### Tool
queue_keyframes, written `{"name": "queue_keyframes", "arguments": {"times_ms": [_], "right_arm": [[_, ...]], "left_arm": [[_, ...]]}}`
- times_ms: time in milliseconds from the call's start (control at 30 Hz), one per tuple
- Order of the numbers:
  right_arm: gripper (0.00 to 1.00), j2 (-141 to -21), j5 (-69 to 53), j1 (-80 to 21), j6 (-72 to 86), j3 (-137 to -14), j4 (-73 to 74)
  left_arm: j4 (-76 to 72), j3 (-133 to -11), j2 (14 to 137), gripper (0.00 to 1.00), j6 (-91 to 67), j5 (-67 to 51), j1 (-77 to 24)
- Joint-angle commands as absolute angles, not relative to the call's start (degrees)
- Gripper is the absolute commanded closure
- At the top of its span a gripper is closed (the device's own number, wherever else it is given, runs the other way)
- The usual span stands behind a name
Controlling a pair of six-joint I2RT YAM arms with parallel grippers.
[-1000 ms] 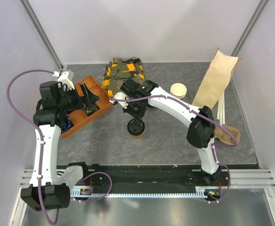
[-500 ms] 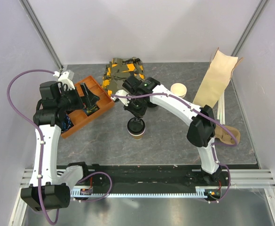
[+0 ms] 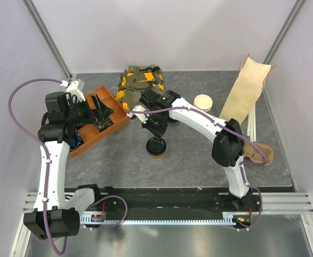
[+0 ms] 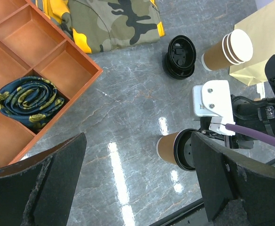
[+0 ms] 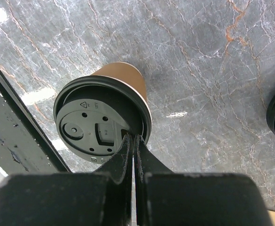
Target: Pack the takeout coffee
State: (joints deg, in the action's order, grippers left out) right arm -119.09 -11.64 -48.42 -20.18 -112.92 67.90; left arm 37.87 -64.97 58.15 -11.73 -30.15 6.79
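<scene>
Right wrist view: right hand (image 5: 131, 140) pinched fully shut, gripping nothing, tips on the lid (image 5: 88, 129) edge of the coffee cup (image 5: 123, 75) standing on the table (image 5: 208, 70); left hand (image 4: 137, 141) gapes empty; an off-centre push could topple the cup.
</scene>
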Motion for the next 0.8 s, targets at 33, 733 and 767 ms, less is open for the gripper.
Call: {"name": "queue_keyframes", "arguments": {"times_ms": [33, 733, 767], "right_arm": [[1.00, -119.3, -9.2, -48.3, -20.5, -111.9, 66.8], [1.00, -119.6, -7.5, -44.9, -20.7, -113.3, 65.6], [1.00, -119.4, -7.8, -44.9, -20.5, -113.5, 65.9]], "left_arm": [[35.6, -66.2, 58.1, 0.00, -12.8, -31.2, 7.0], [33.4, -63.7, 56.6, 0.00, -12.8, -31.6, 7.0], [33.1, -63.5, 56.5, 0.00, -12.8, -31.6, 7.0]]}}
